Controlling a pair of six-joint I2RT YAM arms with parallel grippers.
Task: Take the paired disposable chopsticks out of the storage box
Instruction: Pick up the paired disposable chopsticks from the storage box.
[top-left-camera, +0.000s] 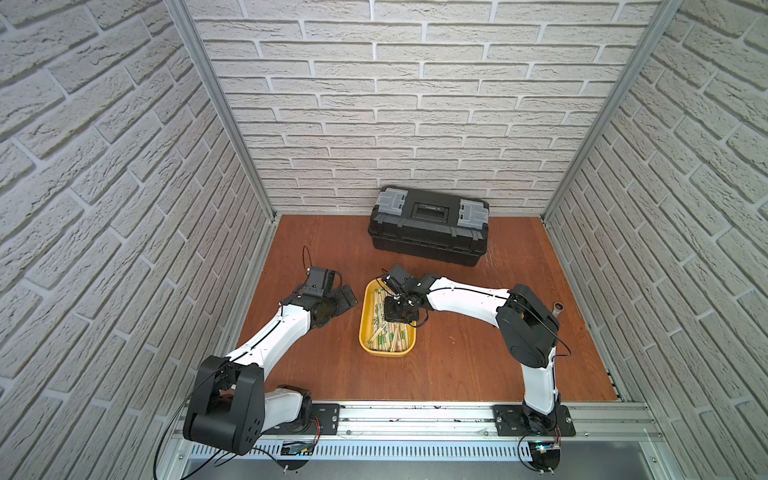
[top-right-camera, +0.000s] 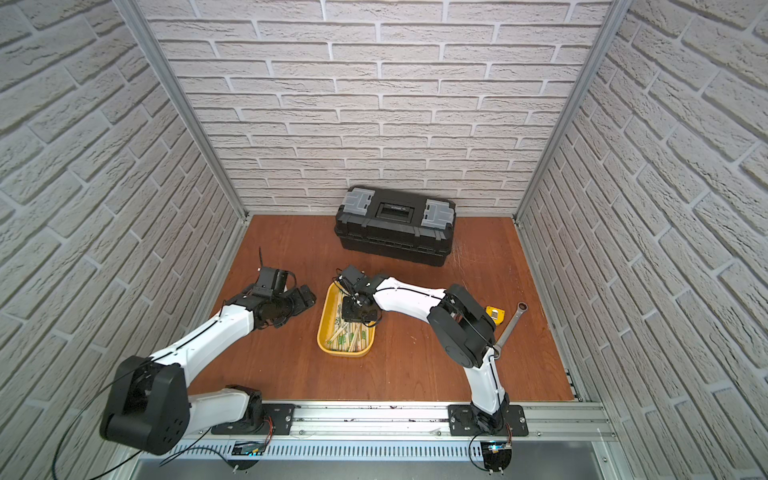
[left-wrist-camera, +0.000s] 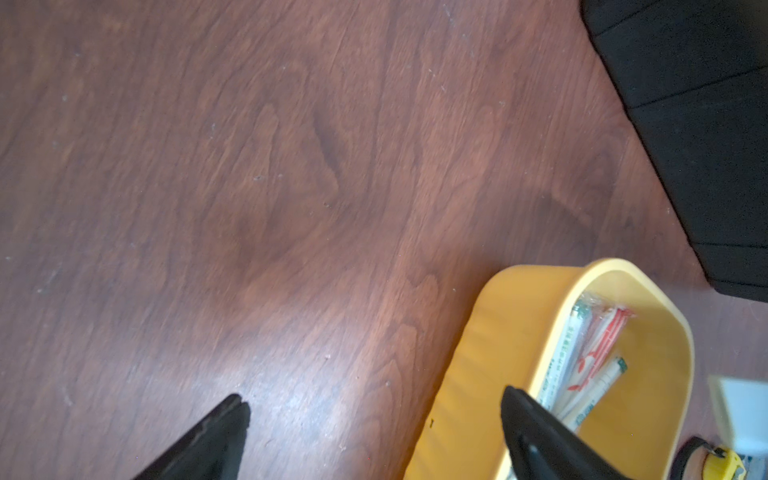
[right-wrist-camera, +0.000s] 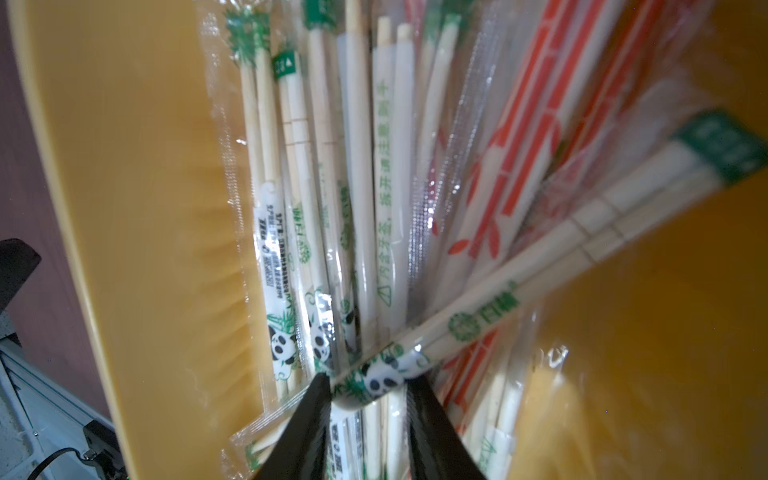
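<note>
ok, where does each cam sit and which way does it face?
Both top views: high over the front rail, looking down toward the back wall; both arms, storage box, toolbox.
Left wrist: over the table beside the box, looking down; open left gripper.
Right wrist: inside the box, looking along the chopsticks; right gripper part open around one pair.
Shared: the box, in all views.

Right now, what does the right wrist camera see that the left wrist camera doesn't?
Only the right wrist view: the right gripper part open around panda-print chopsticks. Only the left wrist view: the open left gripper and a black toolbox. Both: the yellow tray with orange-print chopsticks inside.
</note>
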